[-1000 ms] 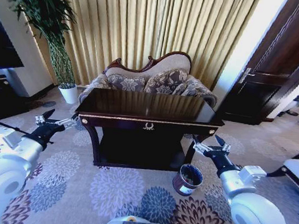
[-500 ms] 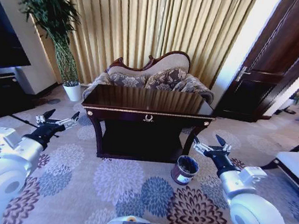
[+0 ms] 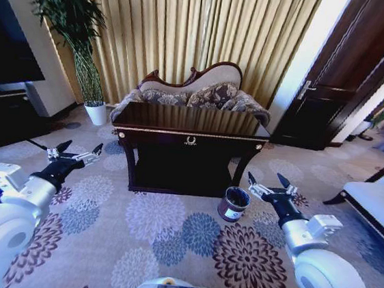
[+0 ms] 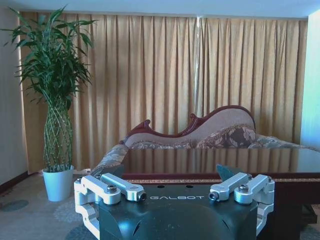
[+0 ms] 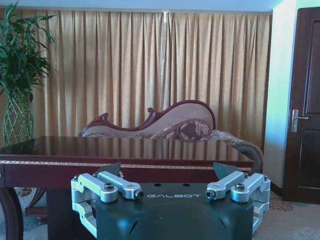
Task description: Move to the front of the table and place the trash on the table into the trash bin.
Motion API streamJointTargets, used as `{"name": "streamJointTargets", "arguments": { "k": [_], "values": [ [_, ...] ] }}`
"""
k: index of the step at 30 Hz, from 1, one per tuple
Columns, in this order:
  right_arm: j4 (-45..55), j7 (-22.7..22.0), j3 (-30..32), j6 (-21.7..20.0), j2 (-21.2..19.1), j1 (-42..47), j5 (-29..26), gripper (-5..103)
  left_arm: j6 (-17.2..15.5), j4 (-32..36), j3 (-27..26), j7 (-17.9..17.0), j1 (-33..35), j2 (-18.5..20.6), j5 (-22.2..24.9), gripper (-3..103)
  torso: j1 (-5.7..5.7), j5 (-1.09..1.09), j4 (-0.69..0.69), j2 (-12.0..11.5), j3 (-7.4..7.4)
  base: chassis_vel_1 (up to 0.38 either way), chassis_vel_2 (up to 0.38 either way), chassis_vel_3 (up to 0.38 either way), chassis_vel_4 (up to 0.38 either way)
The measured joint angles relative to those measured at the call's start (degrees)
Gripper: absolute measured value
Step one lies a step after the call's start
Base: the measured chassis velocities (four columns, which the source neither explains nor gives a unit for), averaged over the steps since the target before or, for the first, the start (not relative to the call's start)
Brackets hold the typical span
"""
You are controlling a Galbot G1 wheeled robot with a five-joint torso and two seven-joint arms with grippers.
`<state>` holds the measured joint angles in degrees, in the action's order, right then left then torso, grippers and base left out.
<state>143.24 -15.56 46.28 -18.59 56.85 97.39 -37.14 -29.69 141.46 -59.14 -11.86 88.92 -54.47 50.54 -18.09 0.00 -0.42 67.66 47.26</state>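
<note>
Ahead of the robot stands the dark glossy table [image 3: 192, 125], with the floral sofa [image 3: 191, 96] behind it. Near its front right leg, on the flowered carpet [image 3: 162, 230], sits the round trash bin [image 3: 232, 204]. Left gripper [image 3: 75, 155] and right gripper [image 3: 270, 184] hover low with jaws released, holding nothing.

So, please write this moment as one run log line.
left gripper: open, empty | right gripper: open, empty | table: ahead | trash bin: floor, front-right of table
</note>
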Motion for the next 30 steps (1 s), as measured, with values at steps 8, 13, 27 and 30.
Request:
{"name": "streamJointTargets", "arguments": {
  "k": [8,13,27,30],
  "values": [
    [0.0,0.0,0.01,0.07,0.11,0.07,0.02,100,0.04,-0.03,0.83,-0.01,0.07,-0.69,-0.28,100,0.02,-0.02,0.0,0.01,-0.01,0.212,-0.213,-0.214,0.213],
    [0.0,0.0,0.04,0.1,0.15,0.12,0.04,100,0.15,-0.01,1.33,-0.02,0.1,-1.0,-0.94,100,0.01,0.01,-0.02,0.0,0.0,0.209,-0.207,-0.212,0.184],
    [0.0,0.12,-0.13,1.25,1.12,1.01,1.39,100,2.37,0.03,1.76,0.01,0.63,-1.37,-1.64,100,0.02,-0.02,0.01,0.02,-0.01,0.172,-0.173,-0.176,0.177],
    [0.0,0.14,-0.38,1.67,1.37,1.17,1.63,100,3.56,0.0,1.88,-0.01,1.11,-1.62,-2.12,100,0.04,-0.02,0.01,0.03,-0.03,0.121,-0.058,-0.104,0.067]
  ]
}}
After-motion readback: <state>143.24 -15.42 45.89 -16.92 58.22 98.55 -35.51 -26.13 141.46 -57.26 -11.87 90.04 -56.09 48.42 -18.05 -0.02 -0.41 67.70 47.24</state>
